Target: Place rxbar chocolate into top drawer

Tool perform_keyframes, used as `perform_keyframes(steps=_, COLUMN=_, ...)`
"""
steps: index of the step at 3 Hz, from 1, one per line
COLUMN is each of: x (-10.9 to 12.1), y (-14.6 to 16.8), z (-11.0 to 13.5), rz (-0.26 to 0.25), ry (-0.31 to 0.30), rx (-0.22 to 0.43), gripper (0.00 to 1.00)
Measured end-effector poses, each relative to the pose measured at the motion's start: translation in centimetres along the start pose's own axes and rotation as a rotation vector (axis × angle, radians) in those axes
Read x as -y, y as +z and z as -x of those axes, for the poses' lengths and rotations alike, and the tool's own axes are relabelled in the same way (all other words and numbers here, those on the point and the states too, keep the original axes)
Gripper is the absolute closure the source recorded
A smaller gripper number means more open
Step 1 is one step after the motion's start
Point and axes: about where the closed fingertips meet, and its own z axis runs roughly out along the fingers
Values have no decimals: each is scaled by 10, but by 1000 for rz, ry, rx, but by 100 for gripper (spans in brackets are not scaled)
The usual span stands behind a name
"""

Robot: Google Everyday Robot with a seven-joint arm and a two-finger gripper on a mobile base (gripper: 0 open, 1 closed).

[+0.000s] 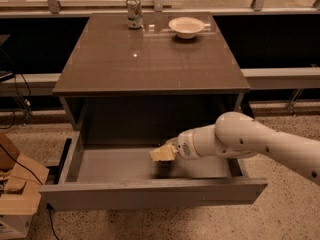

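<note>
The top drawer (150, 194) is pulled wide open below the table, grey inside with a plain front panel. My gripper (162, 154) is inside the drawer, low over the middle of its floor, with the white arm (240, 139) reaching in from the right. A small dark shape (164, 170) lies right under the gripper on the drawer floor. I cannot tell whether it is the rxbar chocolate or a shadow. No black bar shows anywhere else.
A brown table (150, 59) stands above the drawer. A drink can (133, 13) and a white bowl (186, 27) stand at its far edge. Cardboard boxes (17, 189) and cables lie on the floor at left.
</note>
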Motion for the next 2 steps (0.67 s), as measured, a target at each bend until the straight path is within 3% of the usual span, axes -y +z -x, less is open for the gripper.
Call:
perform_keyframes(steps=1, x=-2, y=2, z=0, rz=4, ry=-2, rx=-2, gripper=0)
perform_keyframes(steps=2, x=-2, y=2, z=0, rz=4, ry=-2, rx=-2, gripper=0)
